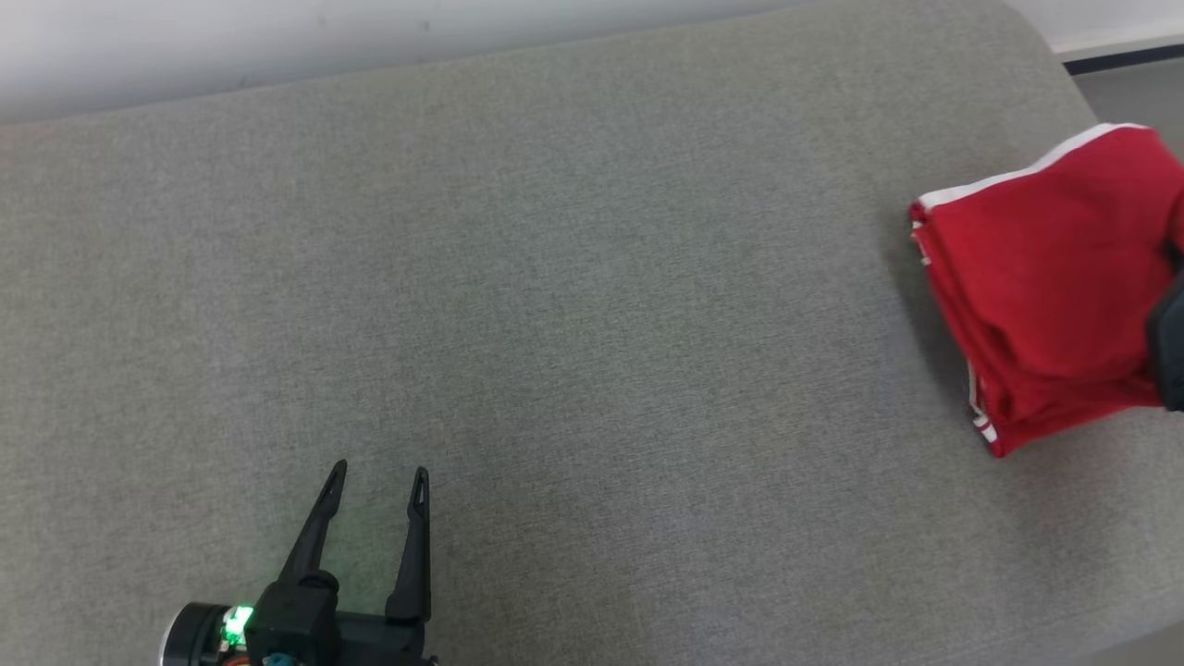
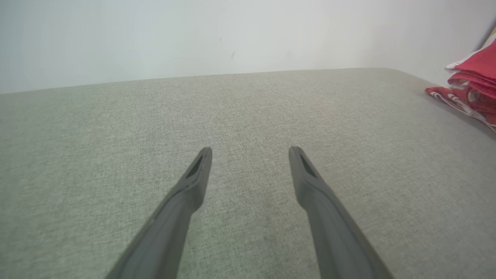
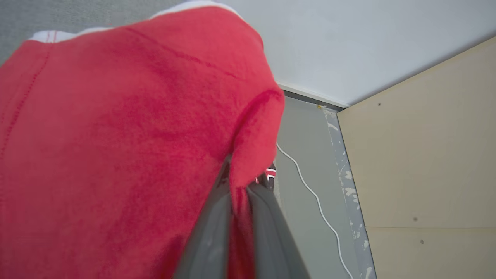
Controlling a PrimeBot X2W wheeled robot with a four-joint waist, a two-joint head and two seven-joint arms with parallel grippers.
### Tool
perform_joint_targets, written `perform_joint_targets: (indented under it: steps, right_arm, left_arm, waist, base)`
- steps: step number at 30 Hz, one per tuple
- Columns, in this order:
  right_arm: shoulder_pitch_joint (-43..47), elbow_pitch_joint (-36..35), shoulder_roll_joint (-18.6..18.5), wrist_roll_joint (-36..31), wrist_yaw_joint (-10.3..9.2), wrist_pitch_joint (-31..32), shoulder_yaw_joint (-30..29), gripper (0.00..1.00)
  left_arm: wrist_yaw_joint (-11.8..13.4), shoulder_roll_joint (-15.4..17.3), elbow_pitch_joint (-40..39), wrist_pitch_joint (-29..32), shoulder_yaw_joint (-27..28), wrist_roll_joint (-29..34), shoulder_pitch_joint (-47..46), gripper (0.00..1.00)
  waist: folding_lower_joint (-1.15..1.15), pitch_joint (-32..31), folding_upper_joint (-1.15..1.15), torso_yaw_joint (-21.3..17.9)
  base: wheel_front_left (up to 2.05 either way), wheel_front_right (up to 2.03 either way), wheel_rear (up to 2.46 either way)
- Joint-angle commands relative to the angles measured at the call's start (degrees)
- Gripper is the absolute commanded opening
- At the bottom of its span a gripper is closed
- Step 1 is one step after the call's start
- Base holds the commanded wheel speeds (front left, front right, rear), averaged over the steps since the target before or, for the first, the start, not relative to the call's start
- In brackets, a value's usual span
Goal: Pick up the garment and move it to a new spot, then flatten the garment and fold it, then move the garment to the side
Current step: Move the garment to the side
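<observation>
Right wrist view: the right hand (image 3: 241, 186) has its 2 dark fingers pressed together on a fold of the folded red fleece garment with white trim (image 3: 116, 135) — pinching it. Head view: the garment is at the right end of the grey upholstered counter (image 1: 555, 277), its long axis running far-to-near and its stacked edges facing left. The left hand (image 1: 379, 474) is spread wide and empty.

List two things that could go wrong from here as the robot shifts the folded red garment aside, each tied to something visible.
1. The right hand pinches only a thin fold of the garment, so the folded layers may sag open or slip free.
2. The garment lies at the right end of the grey cushion, beside bare floor; it could slide off.
</observation>
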Motion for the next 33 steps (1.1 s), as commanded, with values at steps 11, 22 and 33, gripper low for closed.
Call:
perform_joint_targets:
  steps: [11, 22, 33]
  right_arm:
    - [-2.16, 12.7, -1.08, -5.17, -0.14, -10.1, -4.95, 1.0]
    - [-1.59, 16.84, 4.09, -4.71, -0.14, -21.25, -9.33, 1.0]
    - [10.41, 5.07, 14.14, 4.48, -0.14, -33.52, -11.52, 1.0]
  left_arm:
    - [-0.81, 0.33, -0.99, -0.15, -0.87, 1.66, -1.77, 1.0]
    - [-1.19, 0.01, -3.06, -0.15, -0.34, 0.08, -0.23, 1.0]
    - [0.63, -0.52, -1.91, -0.15, 2.65, -4.39, 5.38, 1.0]
  waist:
    - [-0.01, 2.95, -0.01, 3.1]
    - [-0.01, -1.98, -0.01, 4.04]
    - [-0.01, -11.86, -0.01, 5.76]
  base:
    - [0.0, 0.0, 0.0]
    - [0.0, 0.0, 0.0]
    - [0.0, 0.0, 0.0]
